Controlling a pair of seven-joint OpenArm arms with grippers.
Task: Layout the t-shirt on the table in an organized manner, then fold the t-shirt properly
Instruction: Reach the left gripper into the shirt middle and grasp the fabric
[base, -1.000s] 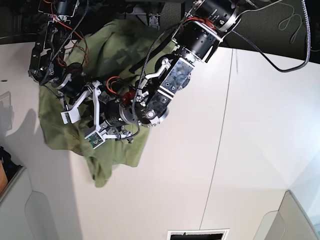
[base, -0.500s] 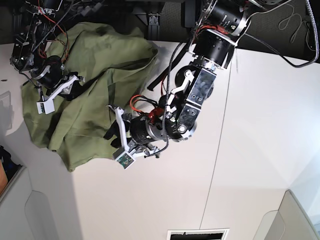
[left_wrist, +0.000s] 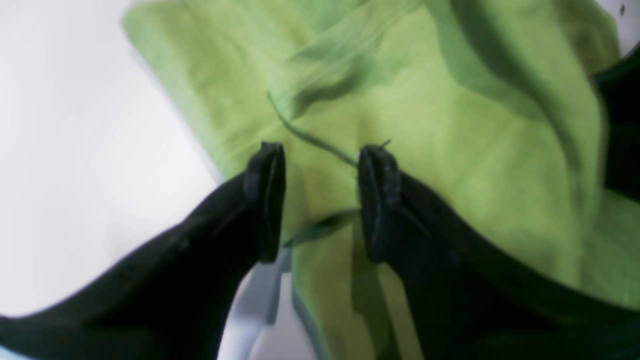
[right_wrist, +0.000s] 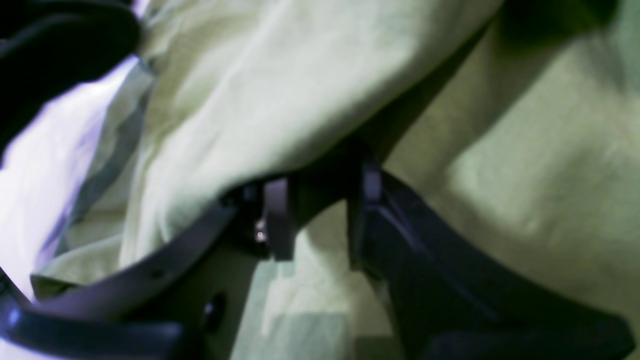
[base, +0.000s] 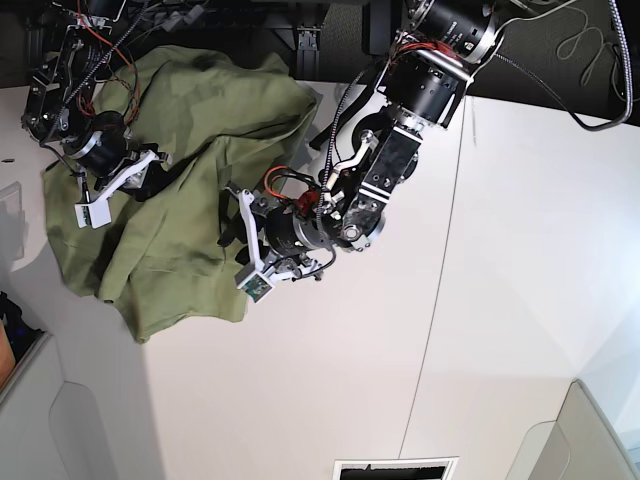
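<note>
The olive green t-shirt (base: 200, 130) lies crumpled in a wide heap on the white table (base: 480, 300), at its far left corner. My left gripper (base: 228, 232) hovers over the shirt's right lower edge. In the left wrist view this gripper (left_wrist: 320, 200) is open, with the t-shirt (left_wrist: 450, 125) below it and only a thin fold ridge in the gap. My right gripper (base: 150, 178) sits on the shirt's left part. In the right wrist view it (right_wrist: 317, 220) is part open, and a fold of the t-shirt (right_wrist: 300, 75) drapes over one finger.
Grey bins stand at the near left corner (base: 30, 400) and the near right corner (base: 600, 430). A dark slot (base: 395, 468) sits at the front edge. A thin seam (base: 440, 280) runs down the table. The shirt's top edge hangs at the table's back edge.
The right arm pulled the shirt up and left, spreading it wider. The left arm swung out to the shirt's right lower edge and its jaws opened, letting the cloth go.
</note>
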